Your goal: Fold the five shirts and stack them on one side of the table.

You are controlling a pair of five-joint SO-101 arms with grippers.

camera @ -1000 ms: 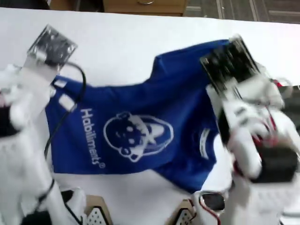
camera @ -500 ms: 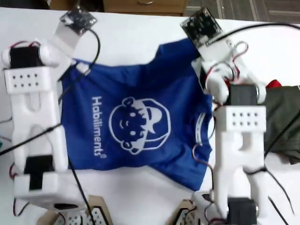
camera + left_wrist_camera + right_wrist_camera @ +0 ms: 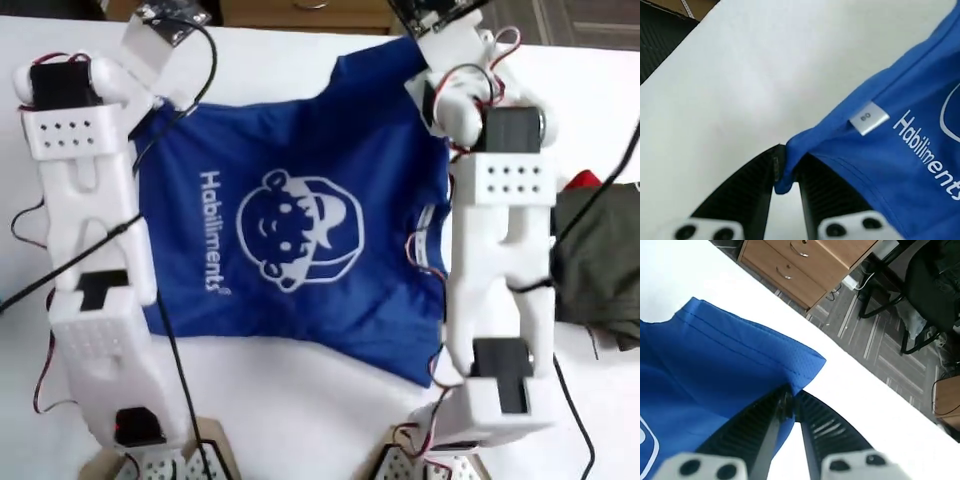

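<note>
At the left of the high view the left arm stretches up the frame toward the far edge of the table (image 3: 290,55). The left gripper (image 3: 785,162) has its fingers closed tight on the far corner of the blue shirt's (image 3: 385,170) hem, and a little fold of cloth pokes out between them. A small white label (image 3: 868,118) sewn on the hem sits just beside the pinch. The shirt lies sideways across the middle of the frame with its front up, hem to the left and neck to the right. Its white cartoon face (image 3: 300,240) is fully open to view, and its near sleeve trails toward the lower right. At the upper right the right gripper (image 3: 788,399) is likewise clamped shut, on the stitched edge of the far sleeve, with bare table beyond it and a wooden drawer unit (image 3: 805,262) past the table's edge. My reading is that the two far points are held so the cloth is drawn taut and flat between the arms, which gives a smooth sheet to fold from. The shirt looks spread but not yet folded, so the task seems to be at an early stage. At the right edge of the frame a dark crumpled garment (image 3: 595,255) lies well apart from the blue one, probably another shirt waiting its turn. No folded stack is visible.
</note>
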